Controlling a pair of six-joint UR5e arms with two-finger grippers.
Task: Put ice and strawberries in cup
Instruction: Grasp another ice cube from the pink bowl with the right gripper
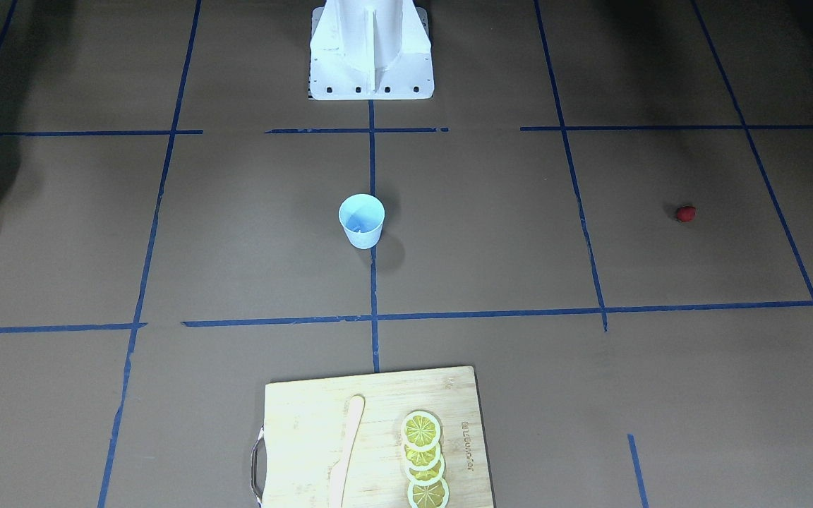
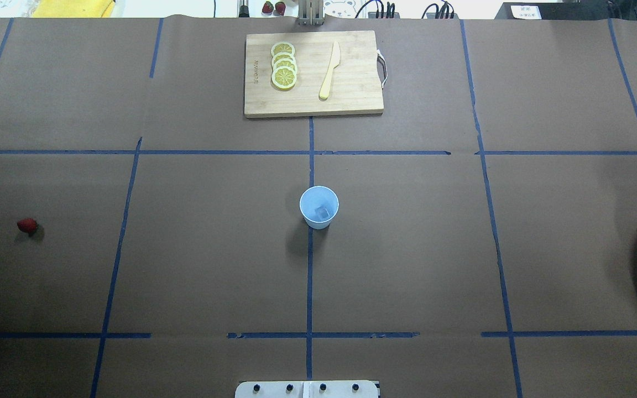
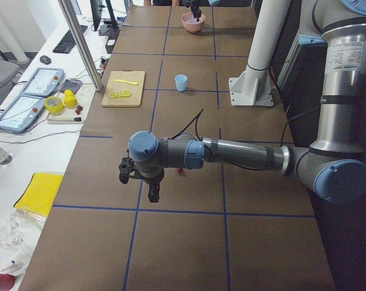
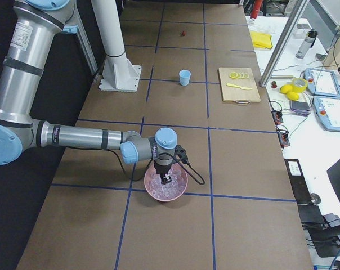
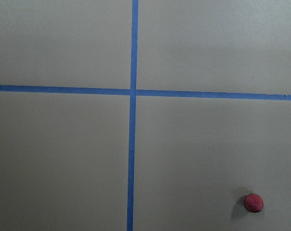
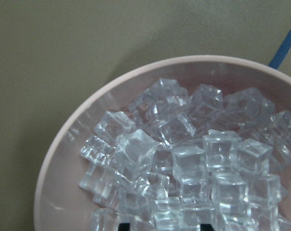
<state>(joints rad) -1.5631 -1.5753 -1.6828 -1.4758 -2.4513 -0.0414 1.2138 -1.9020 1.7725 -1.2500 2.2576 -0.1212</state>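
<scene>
Hovering my right gripper [image 4: 168,179] over the ice cubes [image 6: 184,163] in the pink bowl [image 6: 59,159], well right of the pale-blue cup [image 2: 318,223], and my left gripper [image 3: 148,189] near the strawberry [image 2: 27,225] lying well left of that cup, I cannot tell whether the left one's fingers stand apart or together.

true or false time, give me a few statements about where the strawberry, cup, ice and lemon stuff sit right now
1. The strawberry lies inside the cup. False: it lies on the table, well apart from the cup.
2. The cup stands upright. True.
3. The pink bowl holds a heap of ice. True.
4. The lemon slices lie on the bare table. False: they lie in an overlapping row on the cutting board, beside the knife.
</scene>
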